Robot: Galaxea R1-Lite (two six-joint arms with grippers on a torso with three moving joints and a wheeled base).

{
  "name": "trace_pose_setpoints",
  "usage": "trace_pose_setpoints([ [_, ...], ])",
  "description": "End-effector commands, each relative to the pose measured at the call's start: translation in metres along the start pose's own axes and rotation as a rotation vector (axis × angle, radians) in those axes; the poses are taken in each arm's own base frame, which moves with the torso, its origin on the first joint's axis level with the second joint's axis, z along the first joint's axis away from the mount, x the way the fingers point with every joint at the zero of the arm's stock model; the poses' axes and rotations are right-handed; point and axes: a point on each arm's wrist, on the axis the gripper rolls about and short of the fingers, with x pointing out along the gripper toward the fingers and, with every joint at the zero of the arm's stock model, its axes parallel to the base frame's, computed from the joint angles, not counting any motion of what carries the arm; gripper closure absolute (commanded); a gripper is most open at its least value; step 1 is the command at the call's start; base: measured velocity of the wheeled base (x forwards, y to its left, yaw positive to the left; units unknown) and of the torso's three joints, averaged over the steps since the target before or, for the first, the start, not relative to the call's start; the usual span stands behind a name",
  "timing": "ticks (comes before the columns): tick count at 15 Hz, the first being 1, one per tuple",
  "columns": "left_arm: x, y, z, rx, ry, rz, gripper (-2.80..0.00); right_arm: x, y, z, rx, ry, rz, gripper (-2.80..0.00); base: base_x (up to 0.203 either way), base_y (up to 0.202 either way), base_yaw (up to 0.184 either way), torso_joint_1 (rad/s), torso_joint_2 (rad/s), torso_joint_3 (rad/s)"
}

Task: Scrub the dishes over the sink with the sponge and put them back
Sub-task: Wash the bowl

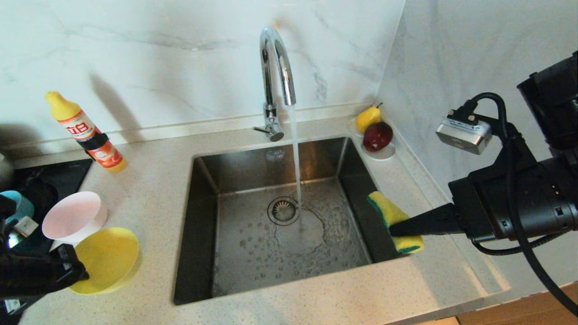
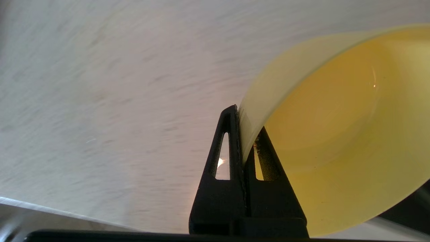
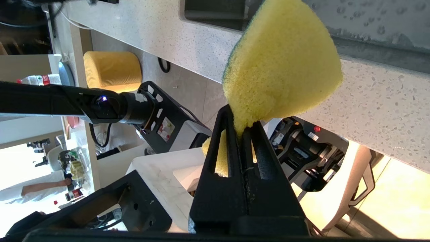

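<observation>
two grips are set, no scrubbing yet: left of the sink [image 1: 212, 180], the left gripper [image 2: 242, 134] has its fingers clenched on the yellow bowl [image 1: 106, 259] rim above the bench [image 1: 149, 189], beside the pink bowl [image 1: 72, 216]. over the sink's right edge, the right gripper [image 3: 242, 129] pinches the sponge [image 1: 395, 221]. tap [image 1: 275, 67] water runs; all bowls look unwashed.

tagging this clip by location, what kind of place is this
Most likely a home-style kitchen counter. A stainless-steel sink sits in a speckled countertop with a chrome tap running water, a dish soap bottle stands by the marble-look wall, and a dark cooktop lies at the left.
</observation>
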Motion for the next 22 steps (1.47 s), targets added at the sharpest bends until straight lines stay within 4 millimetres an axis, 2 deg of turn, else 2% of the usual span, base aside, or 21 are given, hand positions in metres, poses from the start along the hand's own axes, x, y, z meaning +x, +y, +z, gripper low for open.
trace_pose_setpoints([
  [1,-0.023,-0.020,0.016,0.011,-0.060,-0.070,0.00,0.002,0.000,0.000,0.004,0.008,0.002,0.00,0.000,0.000,0.000,0.000,0.00,0.000],
  [3,-0.035,-0.049,0.029,0.003,-0.057,-0.132,0.00,0.001,0.001,-0.001,0.000,0.009,0.005,0.00,0.000,0.000,0.000,0.000,0.00,0.000],
  [5,-0.034,-0.082,0.031,0.038,-0.011,-0.179,0.00,0.001,0.001,-0.002,0.001,0.010,0.004,0.00,0.000,0.000,0.000,0.000,0.00,0.000],
  [9,0.012,-0.145,0.018,0.092,0.039,-0.075,0.00,0.001,-0.001,-0.007,0.002,0.024,-0.001,0.00,0.000,0.000,0.000,0.000,0.00,0.000],
  [13,0.041,-0.196,0.006,0.121,0.073,-0.090,0.00,0.002,-0.001,-0.007,-0.002,0.024,-0.001,0.00,0.000,0.000,0.000,0.000,0.00,0.000],
  [19,0.066,-0.254,-0.021,0.124,0.145,-0.140,0.00,0.001,-0.001,-0.007,-0.016,0.026,0.000,0.00,0.000,0.000,0.000,0.000,0.00,0.000],
  [22,0.072,-0.277,-0.025,0.108,0.129,-0.172,0.00,0.000,-0.001,-0.008,-0.018,0.023,0.001,0.00,0.000,0.000,0.000,0.000,0.00,0.000],
])
